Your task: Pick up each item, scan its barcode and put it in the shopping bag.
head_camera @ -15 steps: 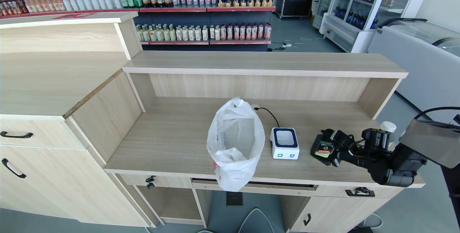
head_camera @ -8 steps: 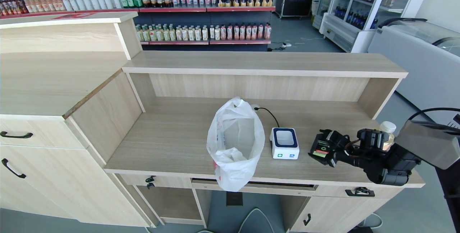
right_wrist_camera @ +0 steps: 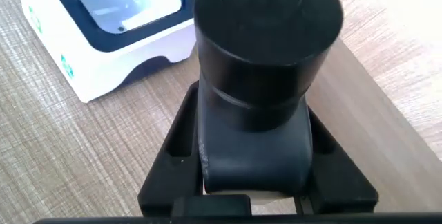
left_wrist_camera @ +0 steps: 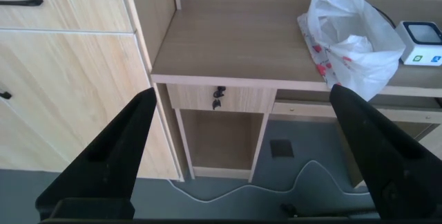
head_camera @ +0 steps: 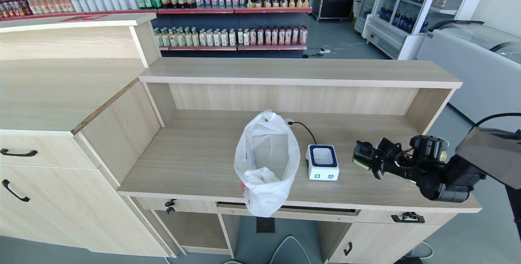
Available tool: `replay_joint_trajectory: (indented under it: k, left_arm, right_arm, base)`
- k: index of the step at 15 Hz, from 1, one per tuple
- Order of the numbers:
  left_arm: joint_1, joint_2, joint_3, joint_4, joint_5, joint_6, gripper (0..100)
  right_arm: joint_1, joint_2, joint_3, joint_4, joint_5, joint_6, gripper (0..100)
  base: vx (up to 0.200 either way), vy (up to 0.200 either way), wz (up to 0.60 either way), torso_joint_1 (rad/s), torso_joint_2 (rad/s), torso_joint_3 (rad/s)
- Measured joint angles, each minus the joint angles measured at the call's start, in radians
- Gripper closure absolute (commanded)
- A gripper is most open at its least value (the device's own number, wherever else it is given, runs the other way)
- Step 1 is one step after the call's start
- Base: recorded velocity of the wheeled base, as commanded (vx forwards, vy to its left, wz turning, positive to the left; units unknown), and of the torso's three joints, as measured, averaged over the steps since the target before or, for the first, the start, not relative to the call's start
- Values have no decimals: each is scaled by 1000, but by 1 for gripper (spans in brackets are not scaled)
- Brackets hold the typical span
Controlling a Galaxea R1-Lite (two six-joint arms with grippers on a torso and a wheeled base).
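My right gripper (head_camera: 365,159) is shut on a black bottle (head_camera: 360,156) with a black cap, held just above the counter to the right of the white barcode scanner (head_camera: 322,161). In the right wrist view the black bottle (right_wrist_camera: 266,65) sits between the fingers (right_wrist_camera: 173,151) with its cap towards the scanner (right_wrist_camera: 114,27). The white plastic shopping bag (head_camera: 266,162) stands with its mouth gaping, left of the scanner. My left gripper (left_wrist_camera: 242,162) hangs open and holds nothing, in front of the counter's left end, with the bag (left_wrist_camera: 352,34) farther off.
The wooden counter (head_camera: 195,154) has a raised back shelf (head_camera: 299,73) and side walls. A black cable (head_camera: 304,127) runs from the scanner to the back. Drawers and an open knee space (left_wrist_camera: 221,141) lie under the counter's front edge.
My right gripper has closed on the black bottle.
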Motion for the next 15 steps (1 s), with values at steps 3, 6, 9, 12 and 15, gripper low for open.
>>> replay_joint_trajectory:
  k: [3, 6, 9, 12, 15]
  left_arm:
    - [0, 0, 0, 0, 0, 0, 0]
    - [0, 0, 0, 0, 0, 0, 0]
    - [0, 0, 0, 0, 0, 0, 0]
    - [0, 0, 0, 0, 0, 0, 0]
    - [0, 0, 0, 0, 0, 0, 0]
  right_arm:
    - [-12, -123, 57, 1, -8, -2, 100]
    - [-17, -340, 227, -11, -10, -94, 100]
    - [-17, -613, 433, -17, -1, -290, 100]
    - [19, -864, 601, -10, 23, -650, 100]
    - [202, -1016, 662, -9, 31, -1153, 100]
  base:
    - [0, 0, 0, 0, 0, 0]
    - [0, 0, 0, 0, 0, 0]
    - [0, 0, 0, 0, 0, 0]
    - [0, 0, 0, 0, 0, 0]
    - [0, 0, 0, 0, 0, 0]
